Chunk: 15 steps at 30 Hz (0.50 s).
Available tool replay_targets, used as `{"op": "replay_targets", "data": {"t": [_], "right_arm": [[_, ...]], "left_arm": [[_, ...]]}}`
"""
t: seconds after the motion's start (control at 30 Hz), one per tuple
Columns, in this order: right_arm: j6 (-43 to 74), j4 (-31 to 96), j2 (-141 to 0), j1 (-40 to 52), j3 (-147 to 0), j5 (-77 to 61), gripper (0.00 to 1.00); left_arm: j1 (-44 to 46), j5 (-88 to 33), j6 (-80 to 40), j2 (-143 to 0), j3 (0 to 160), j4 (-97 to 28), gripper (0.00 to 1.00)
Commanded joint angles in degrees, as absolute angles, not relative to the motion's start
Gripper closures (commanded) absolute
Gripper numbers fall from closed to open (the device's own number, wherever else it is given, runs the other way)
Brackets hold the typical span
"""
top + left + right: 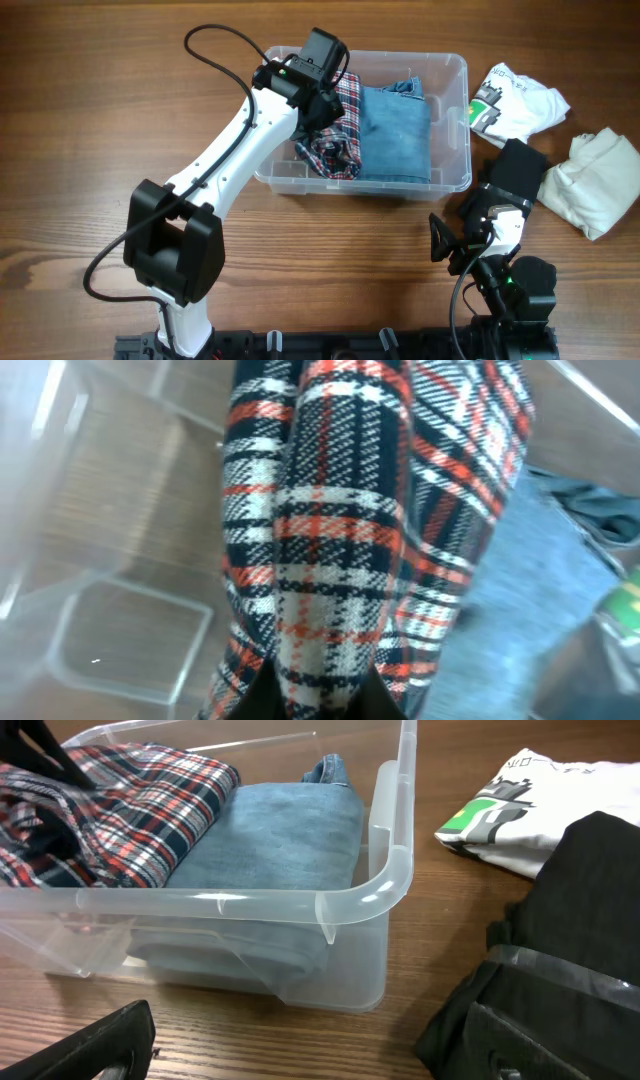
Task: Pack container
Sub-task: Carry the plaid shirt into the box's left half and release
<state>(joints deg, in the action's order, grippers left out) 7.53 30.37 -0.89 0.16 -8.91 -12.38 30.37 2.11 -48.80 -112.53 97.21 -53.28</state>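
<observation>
The left gripper (322,108) is inside the container (455,95), and its fingers seem clamped on the plaid shirt (340,560). In the left wrist view the cloth hangs straight ahead of the fingers and fills about the middle half of the picture. Directly below the gripper is the bare floor of the container. Just to the gripper's right in the overhead view lie the folded jeans (395,130), touching the shirt.

The long axis of the container runs sideways from the gripper toward the jeans. I judge that the free room for the shirt is under the gripper, at this end, and that the left arm is much the nearer one.

I cannot tell whether the lower end of the shirt reaches the floor, because the cloth hides its own end and most of the fingertips.

The right gripper (465,225) is outside, well apart, past the container's corner. Only one dark finger shows; a black cloth (540,970) covers the other side, but the gripper is open. Farther away, a white printed T-shirt (515,100) and a cream cloth (595,185) lie on the table (80,120).
</observation>
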Motion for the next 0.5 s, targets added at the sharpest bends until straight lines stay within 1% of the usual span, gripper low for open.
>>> {"op": "replay_targets", "data": {"t": [0.0, 0.03, 0.07, 0.13, 0.17, 0.2, 0.27, 0.3, 0.33, 0.37, 0.43, 0.47], "right_arm": [[8.08, 30.15, -0.38, -0.19, -8.93, -12.64, 0.0], [8.05, 30.15, -0.38, -0.19, -8.93, -12.64, 0.0], [8.05, 30.15, -0.38, -0.19, -8.93, -12.64, 0.0], [8.05, 30.15, -0.38, -0.19, -8.93, -12.64, 0.0], [8.05, 30.15, -0.38, -0.19, -8.93, -12.64, 0.0], [8.05, 30.15, -0.38, -0.19, -8.93, -12.64, 0.0], [8.05, 30.15, -0.38, -0.19, -8.93, -12.64, 0.0], [8.08, 30.17, -0.38, -0.19, -8.93, -12.64, 0.0], [8.05, 30.15, -0.38, -0.19, -8.93, -12.64, 0.0], [8.05, 30.15, -0.38, -0.19, -8.93, -12.64, 0.0], [8.05, 30.15, -0.38, -0.19, -8.93, -12.64, 0.0], [8.05, 30.15, -0.38, -0.19, -8.93, -12.64, 0.0]], "left_arm": [[29.76, 9.58, -46.26, -112.18, 97.62, -55.2, 0.96], [29.39, 11.73, -46.04, -111.39, 97.62, -55.99, 0.96], [28.99, 12.82, -46.02, -110.54, 97.62, -56.36, 0.92], [27.81, 13.17, -45.19, -107.79, 97.62, -57.17, 0.58], [27.44, 13.15, -45.19, -106.76, 97.62, -57.49, 0.56], [27.11, 13.13, -45.19, -105.73, 97.62, -57.58, 0.48], [26.7, 12.93, -45.19, -104.18, 97.62, -56.95, 0.23], [26.72, 12.91, -44.91, -104.01, 97.62, -56.8, 0.18], [26.72, 11.92, -43.07, -104.01, 97.62, -56.77, 0.2], [26.79, 10.37, -42.17, -104.05, 97.62, -56.77, 0.26], [26.89, 8.58, -42.17, -104.09, 97.62, -56.58, 0.38], [26.89, 8.32, -42.17, -104.09, 97.62, -56.34, 0.48]]}}
